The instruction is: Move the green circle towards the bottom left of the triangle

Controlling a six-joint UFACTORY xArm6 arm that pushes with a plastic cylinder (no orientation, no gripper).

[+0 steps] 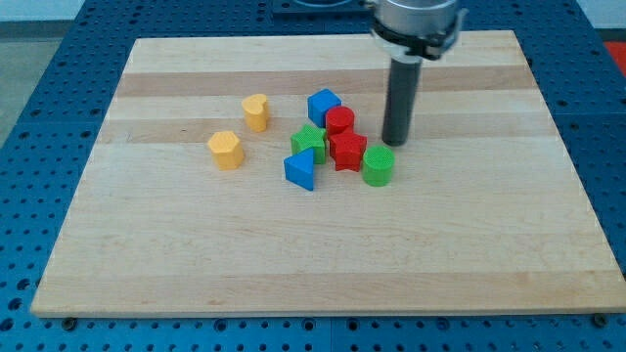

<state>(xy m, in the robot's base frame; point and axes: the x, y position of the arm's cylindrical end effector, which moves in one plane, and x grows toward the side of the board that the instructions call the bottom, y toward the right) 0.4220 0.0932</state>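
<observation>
The green circle (378,165) stands right of the board's middle, touching the right side of a red star block (346,151). The blue triangle (301,169) lies to the left of the star, below a green block (309,143). My tip (394,143) rests on the board just above and slightly right of the green circle, very close to it.
A red round block (339,121) and a blue cube (324,106) sit above the star in the same cluster. Two yellow blocks lie to the left, one (256,111) higher and one (225,150) lower. The wooden board (196,264) ends at blue perforated table edges.
</observation>
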